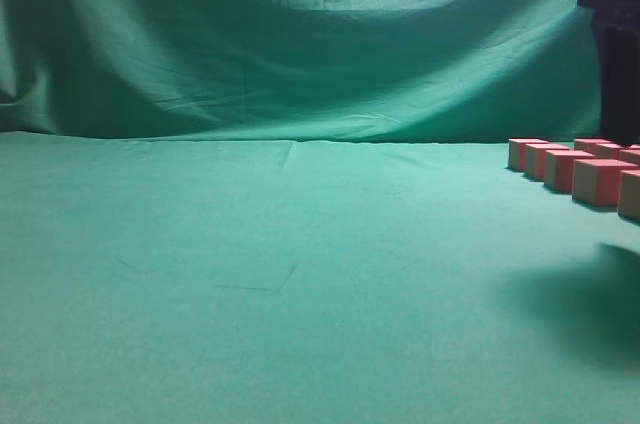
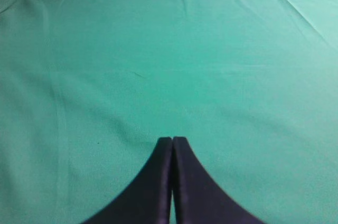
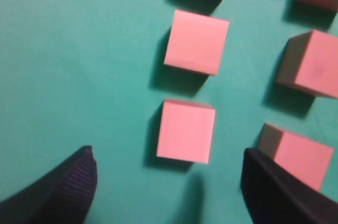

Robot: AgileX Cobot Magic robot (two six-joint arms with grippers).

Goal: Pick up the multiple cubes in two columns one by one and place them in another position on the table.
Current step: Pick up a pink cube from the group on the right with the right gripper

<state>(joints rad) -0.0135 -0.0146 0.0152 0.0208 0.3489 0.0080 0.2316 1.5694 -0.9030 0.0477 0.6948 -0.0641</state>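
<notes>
Ribbed black fingers [image 3: 79,184] of the right gripper [image 3: 174,192] framed the bottom of the right wrist view, spread wide with nothing between them but green cloth, so that gripper was released and empty. Just beyond the gap, toward twelve o'clock, sat the nearest matte reddish-pink cube [image 3: 186,131], with a second cube [image 3: 196,42] past it in the same column and a neighbouring column running up the three o'clock side, its closest block [image 3: 301,155] just beside the right finger. From the exterior camera the small sharp-edged pink cubes [image 1: 575,169] stood in their rows at three o'clock on the flat table covered in creased green cloth [image 1: 280,284], while the wide stretch toward nine o'clock lay bare of blocks. Over there the left gripper [image 2: 172,140] hovered above plain cloth, its dark fingertips pressed together, clenched on nothing. The step in hand looked like the approach to a pick. Next the right gripper would probably need to advance toward twelve o'clock, centre on the nearest cube, descend without nudging the block beside it, and close squarely on opposite faces.
</notes>
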